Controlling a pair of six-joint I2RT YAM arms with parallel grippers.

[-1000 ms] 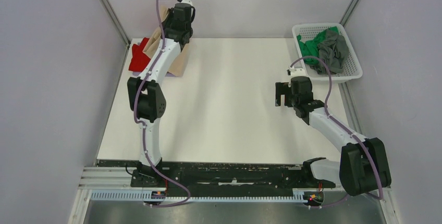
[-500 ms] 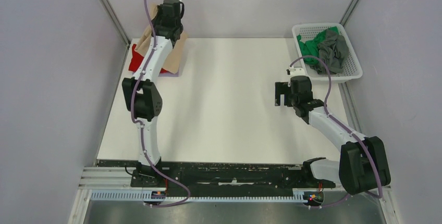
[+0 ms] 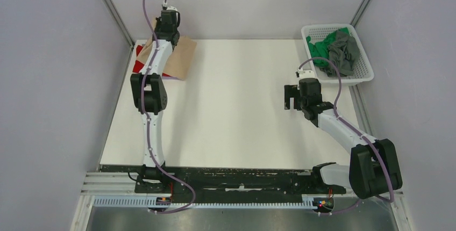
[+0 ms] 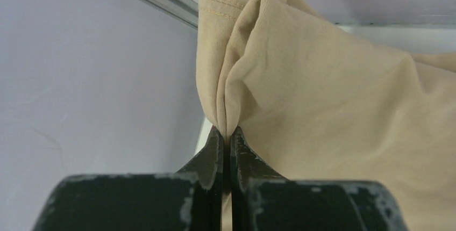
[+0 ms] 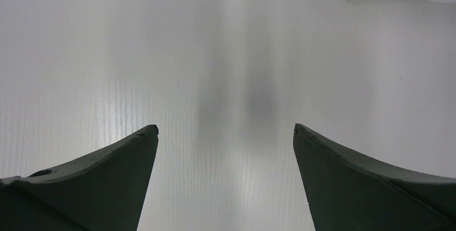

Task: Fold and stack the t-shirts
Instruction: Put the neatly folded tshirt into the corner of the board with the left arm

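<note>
Your left hand [image 4: 226, 133] is pinched tight on a bunched fold of the beige t-shirt [image 4: 322, 107]. The wrist view shows its two fingers pressed together with the cloth gathered at the tips and a stitched hem curling above them. That shirt is well apart from the white mesh basket [image 3: 362, 76], across the tabletop [image 3: 236, 107] to the basket's left, at the opposite far corner. From above you see part of it lying flat on the tabletop as a tan panel. The rest is drawn up toward the hand, which is raised over the far edge close to the back wall. The red t-shirt [image 3: 138, 65] lies partly under the beige one, on the side farther from the basket, and shows as a red strip past the left arm.

Your right hand [image 5: 226, 129] stands wide, with nothing between its fingers; its wrist camera shows only bare white tabletop between the two dark tips. It hovers near the basket, on the basket's near side and toward its left, not touching it.

Inside the basket lie the green t-shirt [image 3: 321, 47] and the grey t-shirt [image 3: 344, 51], crumpled together. The green one sits toward the basket's left wall, and the grey one is heaped in the middle, partly over the green.
</note>
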